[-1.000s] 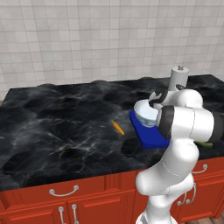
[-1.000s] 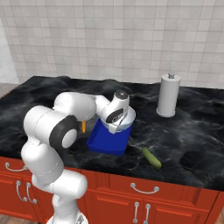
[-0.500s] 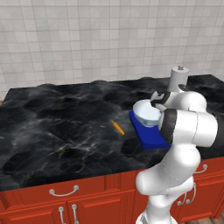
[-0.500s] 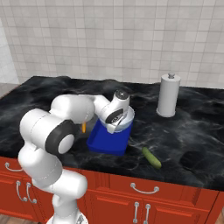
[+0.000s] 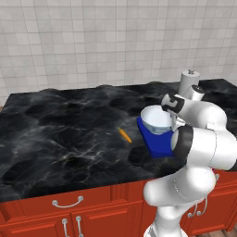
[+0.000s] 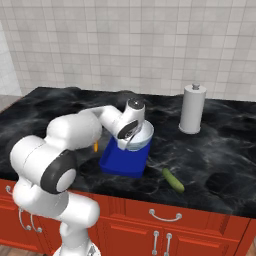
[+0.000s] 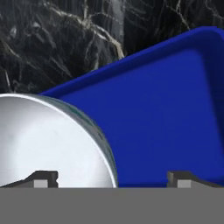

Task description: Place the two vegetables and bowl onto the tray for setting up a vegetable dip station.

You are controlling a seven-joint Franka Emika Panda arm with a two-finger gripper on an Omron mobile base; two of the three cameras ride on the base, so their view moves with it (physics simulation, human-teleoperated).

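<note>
The white bowl (image 5: pixel 155 119) rests on the far end of the blue tray (image 5: pixel 160 143). My gripper (image 7: pixel 113 179) hangs just over the bowl's rim (image 7: pixel 103 144) and is open: one fingertip (image 7: pixel 41 179) is over the inside of the bowl, the other over the tray floor (image 7: pixel 170 118). Neither touches the rim. The orange carrot (image 5: pixel 124 134) lies on the dark counter left of the tray. The green cucumber (image 6: pixel 173 180) lies on the counter right of the tray (image 6: pixel 120 162), near the front edge.
A tall white paper roll (image 6: pixel 192 108) stands on the black marble counter (image 5: pixel 60 134) behind and to the right of the tray. A tiled wall closes the back. Red cabinet fronts run below the counter's front edge.
The jaws have widened a little around the bowl's rim and the arm's elbow has shifted slightly. Bowl, tray, carrot and cucumber lie where they were.
</note>
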